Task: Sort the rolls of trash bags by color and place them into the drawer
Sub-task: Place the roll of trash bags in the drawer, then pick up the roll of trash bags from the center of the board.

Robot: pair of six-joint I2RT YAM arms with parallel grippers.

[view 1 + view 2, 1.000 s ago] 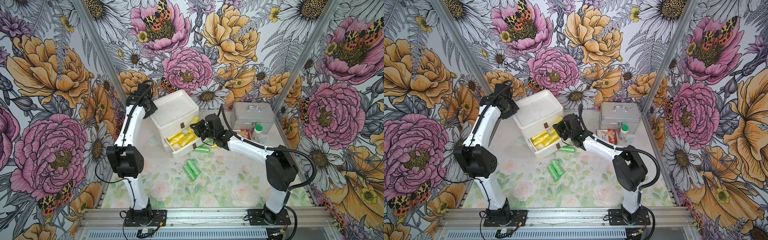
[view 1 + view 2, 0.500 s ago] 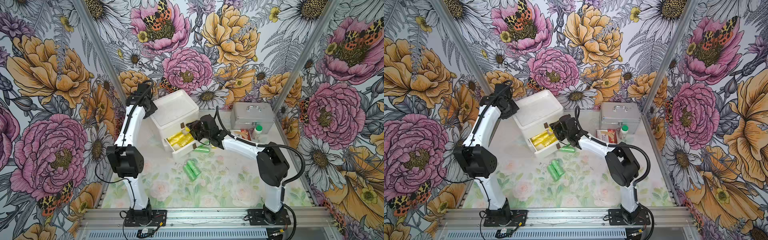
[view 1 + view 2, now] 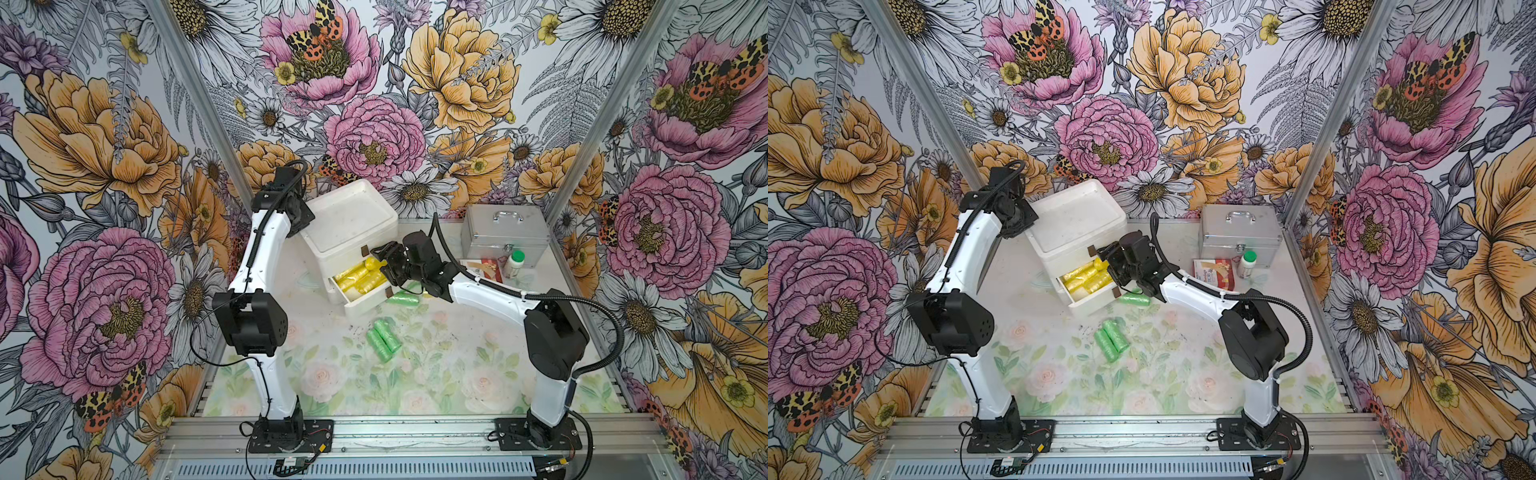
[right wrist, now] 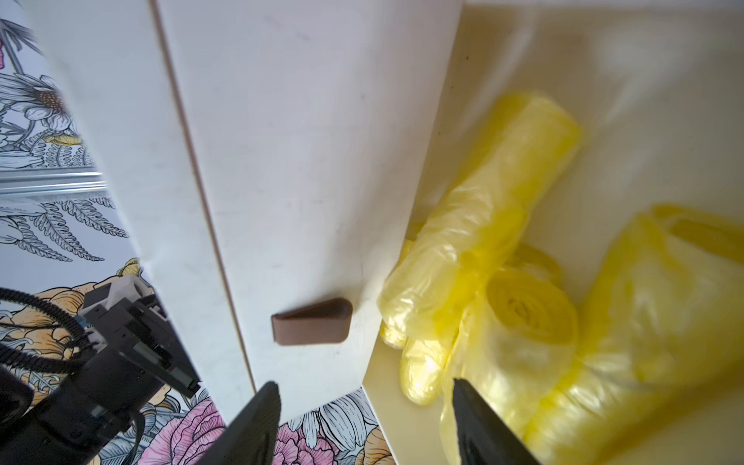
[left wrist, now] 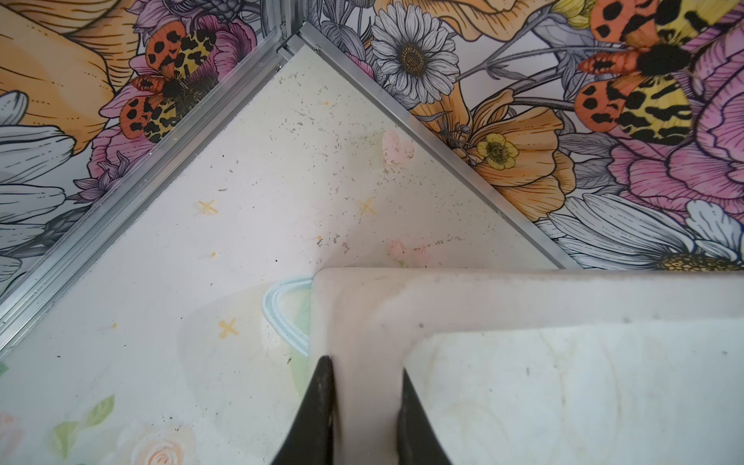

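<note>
Drawer (image 3: 363, 301) pulled out, yellow rolls (image 3: 359, 277) heaped inside; my right hand (image 4: 364, 382) hangs over its corner, parted and empty. My left hand (image 5: 364, 365) is clamped on the white cabinet (image 5: 402, 294) rim. A green pair (image 3: 382, 334) lies on the bench (image 3: 457, 353) at six o'clock of the drawer, and one green roll (image 3: 402, 298) at four, perhaps touching it.

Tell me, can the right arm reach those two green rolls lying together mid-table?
Probably yes: the green rolls lie on bare table, nothing over them, and the right gripper is open and empty.
</note>
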